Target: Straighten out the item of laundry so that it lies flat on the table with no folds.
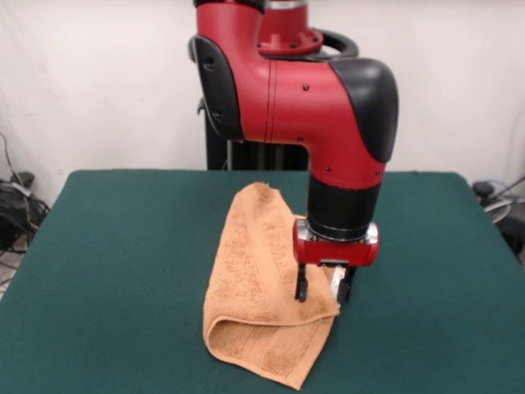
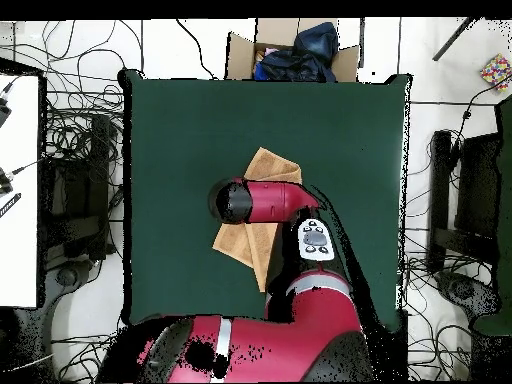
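The item of laundry (image 1: 254,283), an orange-tan towel, lies folded over on itself near the middle of the green table (image 1: 115,254), with a rounded fold at its front left and a point toward the front edge. My gripper (image 1: 322,289) hangs straight down at the towel's right edge, open, its dark fingertips (image 1: 301,289) at or just above the cloth with nothing clearly held. In the overhead view the arm's wrist (image 2: 255,200) covers the gripper and the middle of the towel (image 2: 270,165); the towel's corners show on both sides of it on the table (image 2: 180,130).
Beyond the table's top edge in the overhead view sits a cardboard box (image 2: 240,50) with dark blue cloth in it. Cables and equipment lie on the floor around the table's sides. Green tabletop surrounds the towel on all sides.
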